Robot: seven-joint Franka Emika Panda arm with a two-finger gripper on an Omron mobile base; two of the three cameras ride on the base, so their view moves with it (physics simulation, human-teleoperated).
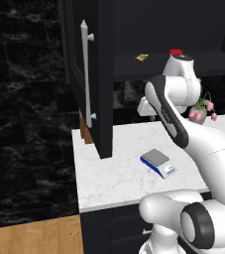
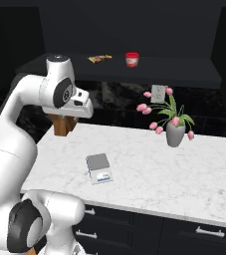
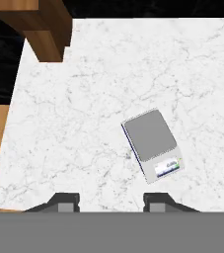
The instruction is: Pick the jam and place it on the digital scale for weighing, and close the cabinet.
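The hand (image 3: 111,200) hangs spread and empty over the counter (image 3: 84,99), the digital scale (image 3: 152,143) just below it. The jam (image 2: 132,59) sits well above on the cabinet (image 1: 91,74) shelf, probably upright: rise, approach level, pinch its sides.

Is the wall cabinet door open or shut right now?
Open: the cabinet door swings out edge-on, exposing the jam on its shelf.

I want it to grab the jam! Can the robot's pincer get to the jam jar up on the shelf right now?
Probably yes. The jam jar stands on the shelf, the cabinet door is swung open, and the open, empty pincer only has to rise from above the counter.
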